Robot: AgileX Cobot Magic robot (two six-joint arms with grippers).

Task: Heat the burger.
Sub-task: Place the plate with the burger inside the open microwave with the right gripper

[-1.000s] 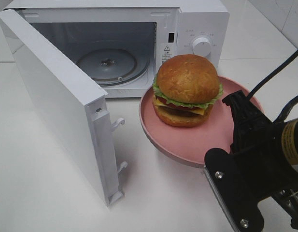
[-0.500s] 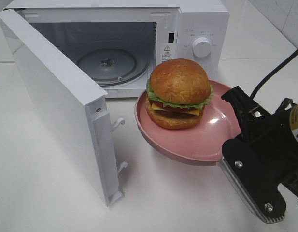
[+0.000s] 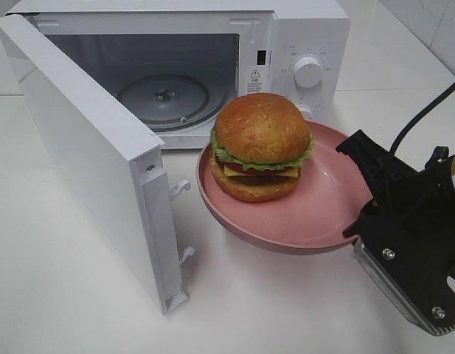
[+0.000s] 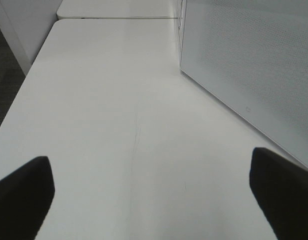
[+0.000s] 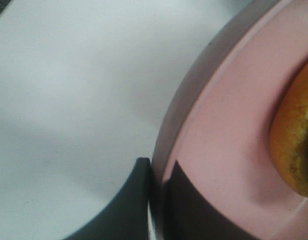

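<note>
The burger [image 3: 261, 146], with its shiny golden bun, green lettuce frill and dark patty, sits on a pink round plate [image 3: 315, 206] held in the air in front of the open microwave [image 3: 175, 81]. My right gripper [image 3: 363, 221] is shut on the plate's rim at the right side; in the right wrist view its fingers [image 5: 188, 210] pinch the plate rim [image 5: 203, 115] and a bit of bun [image 5: 296, 145] shows. My left gripper [image 4: 149, 200] is open over bare tabletop, with both fingertips [image 4: 21, 195] at the frame's edges beside the microwave door.
The microwave door [image 3: 94, 155] stands swung wide to the left, its latch hooks [image 3: 181, 188] pointing toward the plate. The glass turntable [image 3: 162, 96] lies inside the cavity. A control knob [image 3: 308, 71] is on the right panel. The white table [image 3: 65, 295] spreads all around.
The right gripper has carried the plate and burger leftward and a little toward the microwave opening. The left gripper has stayed still.
</note>
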